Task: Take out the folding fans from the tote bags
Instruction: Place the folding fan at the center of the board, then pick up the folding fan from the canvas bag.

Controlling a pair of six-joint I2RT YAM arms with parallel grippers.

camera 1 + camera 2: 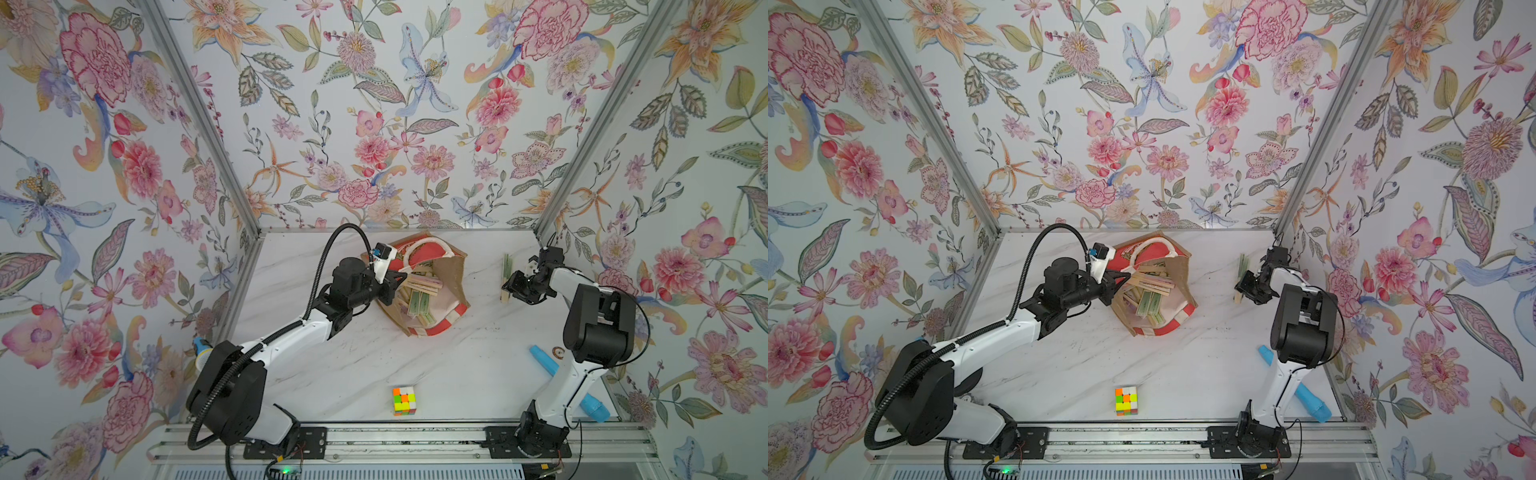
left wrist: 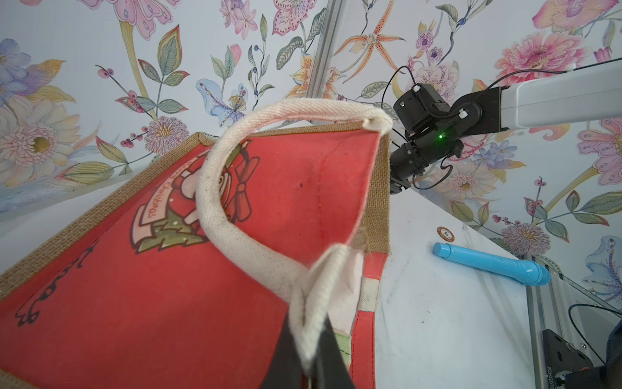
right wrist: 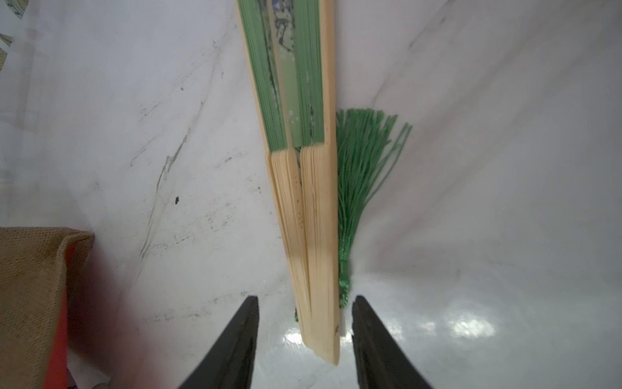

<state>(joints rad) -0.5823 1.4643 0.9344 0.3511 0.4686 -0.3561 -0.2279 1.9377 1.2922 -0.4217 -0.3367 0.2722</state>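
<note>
The tote bag [image 1: 453, 270] [image 1: 1179, 266] stands mouth-up at the back middle of the table, with several folding fans [image 1: 422, 286] [image 1: 1152, 284] piled inside. My left gripper [image 1: 397, 278] [image 2: 313, 353] is shut on the bag's white handle [image 2: 215, 188] at its left rim. One green-pleated fan [image 1: 506, 272] [image 1: 1241, 268] [image 3: 303, 202] with a green tassel [image 3: 363, 175] lies flat on the table to the right of the bag. My right gripper [image 1: 509, 289] [image 3: 305, 303] is open around the fan's bamboo end, and its fingers do not touch it.
A colour cube [image 1: 404, 401] sits near the front edge. A long light-blue tube [image 1: 544, 363] [image 2: 491, 264] lies at the right front, partly behind the right arm, with a small round brown token [image 2: 445, 234] beside it. Flowered walls close three sides.
</note>
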